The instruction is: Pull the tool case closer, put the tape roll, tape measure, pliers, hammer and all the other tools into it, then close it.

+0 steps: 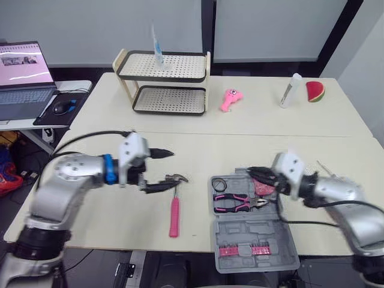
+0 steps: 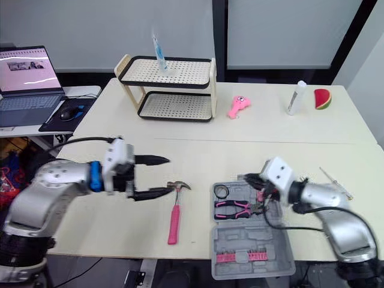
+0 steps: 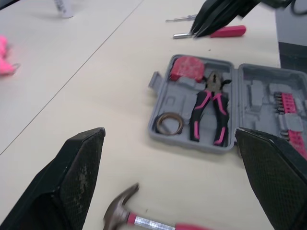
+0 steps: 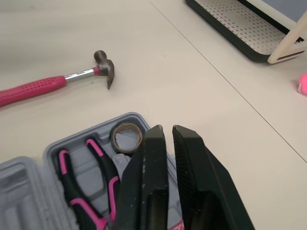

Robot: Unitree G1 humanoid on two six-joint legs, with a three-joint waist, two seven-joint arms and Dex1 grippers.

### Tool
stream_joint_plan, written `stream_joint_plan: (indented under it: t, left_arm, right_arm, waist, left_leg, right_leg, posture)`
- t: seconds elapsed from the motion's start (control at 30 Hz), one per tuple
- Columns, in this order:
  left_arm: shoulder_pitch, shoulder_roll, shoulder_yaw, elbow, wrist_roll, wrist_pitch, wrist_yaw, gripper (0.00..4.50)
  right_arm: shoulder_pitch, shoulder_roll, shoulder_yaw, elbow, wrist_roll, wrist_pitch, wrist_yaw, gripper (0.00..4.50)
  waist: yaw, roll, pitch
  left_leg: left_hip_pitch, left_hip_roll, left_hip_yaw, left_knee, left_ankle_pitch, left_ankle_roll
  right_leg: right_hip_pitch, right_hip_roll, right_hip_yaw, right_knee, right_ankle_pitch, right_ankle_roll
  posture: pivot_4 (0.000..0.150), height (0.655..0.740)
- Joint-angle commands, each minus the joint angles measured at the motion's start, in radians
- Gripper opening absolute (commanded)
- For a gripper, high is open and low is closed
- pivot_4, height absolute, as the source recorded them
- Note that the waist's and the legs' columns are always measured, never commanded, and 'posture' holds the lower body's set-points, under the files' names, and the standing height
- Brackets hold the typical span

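The grey tool case (image 1: 264, 249) lies open at the near table edge. In its tray are the tape roll (image 1: 219, 183), the pink-handled pliers (image 1: 237, 203) and the red tape measure (image 3: 186, 67). The pink-handled hammer (image 1: 174, 210) lies on the table left of the case, head away from me. My left gripper (image 1: 174, 169) hangs open high above the table near the hammer head (image 3: 120, 211). My right gripper (image 4: 169, 128) is shut with nothing in it, hovering over the case's far right corner by the tape measure. A pink-handled screwdriver (image 3: 225, 31) lies right of the case.
A two-tier perforated rack (image 1: 165, 75) stands at the back. A pink toy (image 1: 229, 99), a white tube (image 1: 289, 90) and a watermelon slice (image 1: 315, 91) lie at the back right. A laptop (image 1: 24, 78) and mouse (image 1: 60, 108) sit on a side table to the left.
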Motion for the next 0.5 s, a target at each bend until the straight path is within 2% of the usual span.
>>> stream_joint_plan:
  t: [0.03,0.17,0.3,0.43,0.5]
  left_arm:
    - [0.054,0.072,0.133,0.049,-0.044,0.012,-0.051,4.50]
    - [0.186,0.133,0.265,0.136,-0.028,-0.008,-0.091,4.50]
    - [0.276,0.133,0.352,0.225,0.005,-0.053,-0.064,4.50]
    - [0.323,0.113,0.383,0.312,0.047,-0.128,-0.030,4.50]
    - [0.331,0.115,0.384,0.330,0.054,-0.150,-0.031,4.50]
  right_arm:
    - [0.094,-0.129,-0.252,-0.028,0.126,0.041,0.153,1.31]
    - [0.239,-0.243,-0.508,0.082,0.114,0.012,0.296,2.25]
    - [0.336,-0.244,-0.657,0.236,0.025,-0.118,0.312,3.18]
    - [0.409,-0.198,-0.724,0.436,-0.062,-0.279,0.275,4.33]
    - [0.422,-0.199,-0.725,0.515,-0.082,-0.347,0.277,4.45]
  waist:
    - [0.006,0.001,0.001]
    - [0.006,0.001,0.001]
    - [0.004,0.001,0.001]
    - [-0.001,0.001,0.001]
    - [-0.002,0.001,0.001]
  left_leg:
    - [0.000,-0.001,0.000,0.000,0.000,0.000]
    - [0.001,0.000,0.001,0.000,-0.002,0.004]
    - [0.002,0.000,0.001,-0.001,-0.003,0.006]
    - [0.002,0.000,0.001,-0.001,-0.003,0.006]
    - [0.002,0.000,0.002,-0.001,-0.003,0.006]
  right_leg:
    - [0.000,-0.001,0.000,0.000,0.000,0.000]
    - [0.001,-0.004,0.000,0.000,0.000,0.000]
    - [0.001,-0.004,0.000,0.000,0.000,0.000]
    - [0.001,-0.005,0.000,0.000,0.000,0.000]
    - [0.001,-0.006,0.001,0.000,0.000,0.000]
  posture:
    - [0.150,0.7400]
    - [0.150,0.7400]
    - [0.150,0.7400]
    - [0.150,0.7400]
    - [0.150,0.7400]
